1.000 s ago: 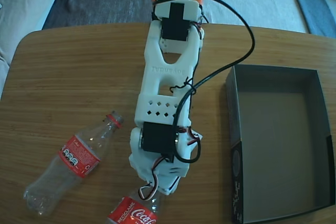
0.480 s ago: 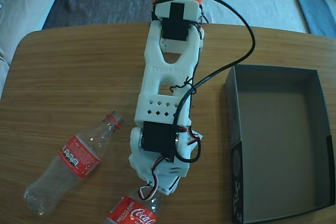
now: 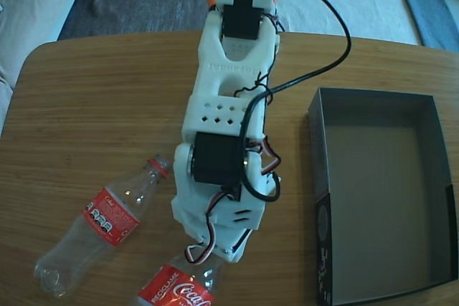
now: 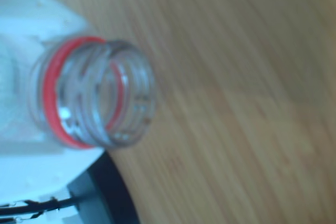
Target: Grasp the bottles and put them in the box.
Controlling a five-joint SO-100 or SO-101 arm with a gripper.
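Your pincer [image 3: 215, 263] is sitting over the near bottle's [image 3: 176, 288] neck; whether it is clamping, you cannot tell.

Out to its left in the fixed view, the other bottle [image 3: 100, 223], clear ribbed plastic with a red label, is lying flat and apart. In the wrist view, a threaded open mouth [image 4: 97, 95] with a red ring is lying against white plastic. To its right, bare wooden table [image 3: 86, 105], then the empty black-sided box [image 3: 384, 191].

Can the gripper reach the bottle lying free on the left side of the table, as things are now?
Probably not at once. The gripper seems occupied: the wrist view shows another bottle's open neck right against it. The left bottle itself lies unobstructed on the table.
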